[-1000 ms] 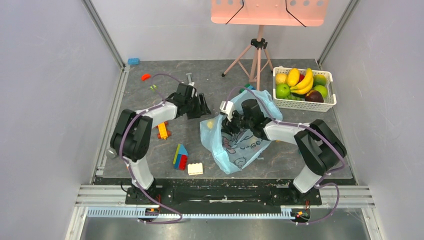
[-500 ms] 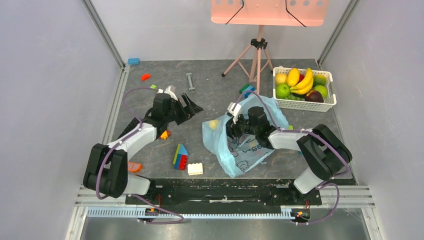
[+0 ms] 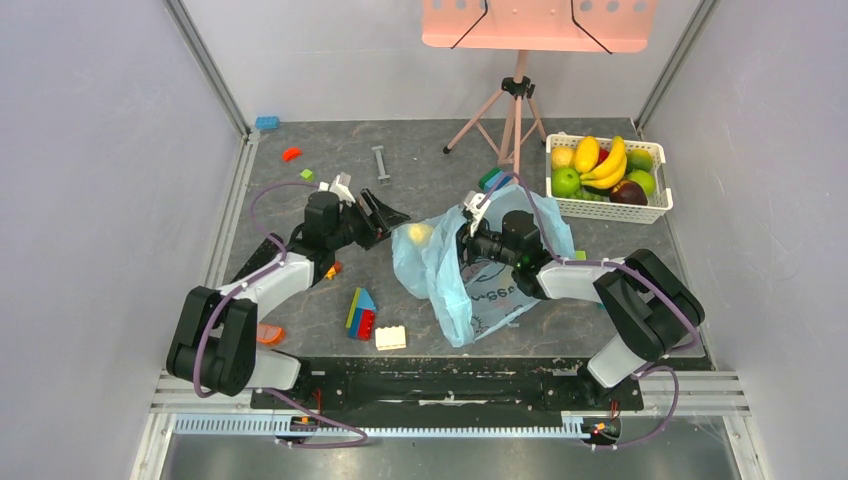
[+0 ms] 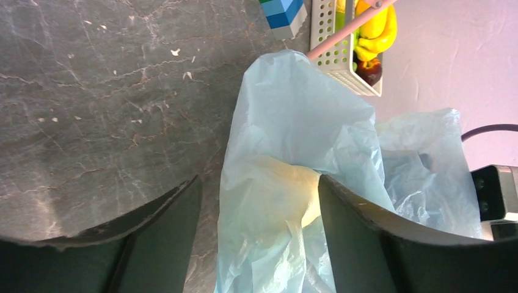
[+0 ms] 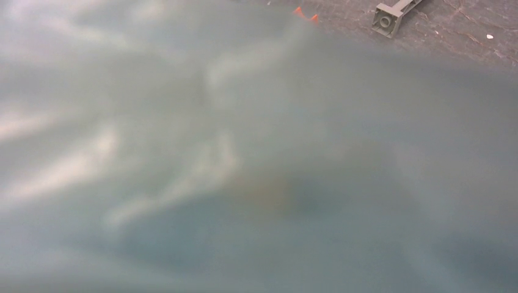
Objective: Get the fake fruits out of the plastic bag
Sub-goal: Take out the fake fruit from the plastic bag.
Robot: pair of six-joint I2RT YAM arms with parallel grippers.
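The light-blue plastic bag [image 3: 470, 275] lies mid-table, its left side raised. A yellow fruit [image 3: 420, 233] shows through the film at the bag's left bulge. It also shows in the left wrist view [image 4: 287, 195], inside the bag [image 4: 293, 116]. My left gripper [image 3: 386, 217] is open just left of that bulge. In its wrist view the left gripper [image 4: 258, 192] straddles the bulge, the right finger against the film. My right gripper [image 3: 478, 243] reaches into the bag's mouth, its fingers hidden by film. The right wrist view shows blurred bag film [image 5: 244, 171].
A white slotted basket [image 3: 600, 210] of fruit stands at the back right, right of a pink tripod [image 3: 515, 110]. Building blocks lie around: a stacked coloured one [image 3: 361, 313], a white one [image 3: 391, 338], an orange one [image 3: 268, 333], a grey one [image 3: 381, 163].
My left arm has raised its gripper beside the bag. The bag's left side with the yellow fruit has been lifted.
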